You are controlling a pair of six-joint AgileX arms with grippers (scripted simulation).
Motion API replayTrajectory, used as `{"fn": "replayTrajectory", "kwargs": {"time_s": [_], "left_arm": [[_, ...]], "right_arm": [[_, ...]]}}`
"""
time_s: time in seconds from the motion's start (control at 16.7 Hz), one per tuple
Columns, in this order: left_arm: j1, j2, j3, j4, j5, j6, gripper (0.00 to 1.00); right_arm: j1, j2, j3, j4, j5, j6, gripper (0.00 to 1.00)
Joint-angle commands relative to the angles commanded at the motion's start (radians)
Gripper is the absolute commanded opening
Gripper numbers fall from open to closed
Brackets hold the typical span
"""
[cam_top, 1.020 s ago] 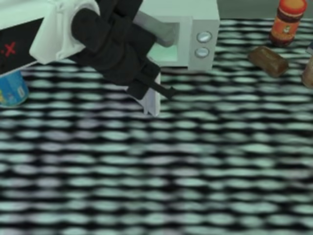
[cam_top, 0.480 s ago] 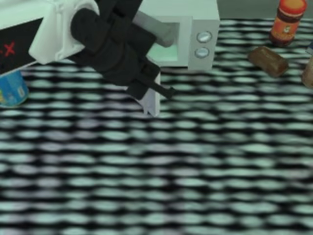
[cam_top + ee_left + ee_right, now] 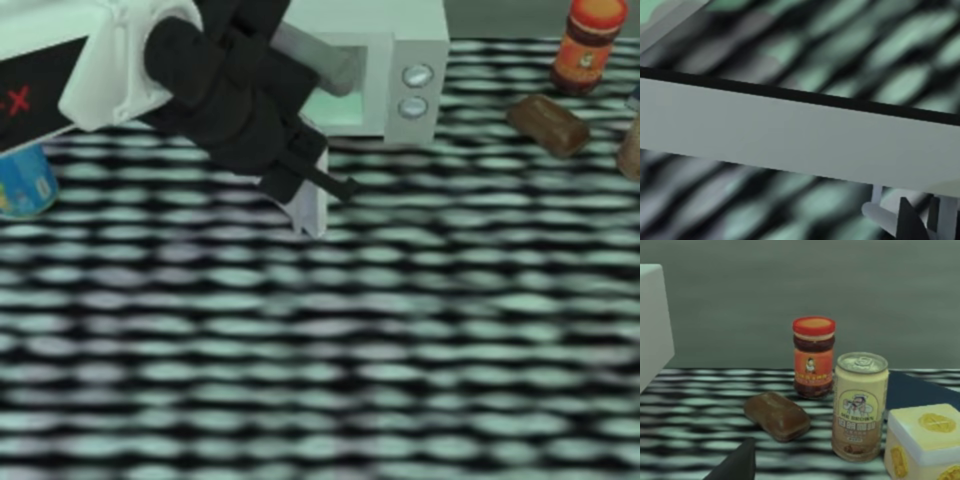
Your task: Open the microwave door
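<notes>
The white microwave (image 3: 400, 40) stands at the table's far edge, its two round knobs (image 3: 415, 90) on the right front panel. Its pale inside (image 3: 340, 100) shows. The microwave door (image 3: 312, 208) is swung out toward the front, seen edge-on as a white slab. My left gripper (image 3: 318, 186) is at the door's free edge, shut on it. In the left wrist view the door (image 3: 790, 135) runs across as a pale band, and my left gripper (image 3: 922, 221) straddles its grey handle bar (image 3: 880, 216). Only a dark tip of my right gripper (image 3: 740, 465) shows.
A blue can (image 3: 22, 182) stands at the left edge. At the right are a red-lidded jar (image 3: 590, 40), a brown block (image 3: 548, 122), a beige can (image 3: 860, 405), a yellow-printed box (image 3: 922, 440) and a dark blue box (image 3: 920, 390).
</notes>
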Motion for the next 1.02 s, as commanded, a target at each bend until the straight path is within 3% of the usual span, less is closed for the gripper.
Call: {"fn": "replayTrajectory", "kwargs": {"time_s": [0.54,1.02], "left_arm": [[0.052,-0.048,-0.053,-0.010,0.078,0.140,0.00],[0.055,-0.050,-0.057,-0.011,0.083,0.147,0.00]], "right_arm": [[0.000,0.000,0.000,0.000,0.000,0.000,1.00],[0.000,0.000,0.000,0.000,0.000,0.000,1.00]]}}
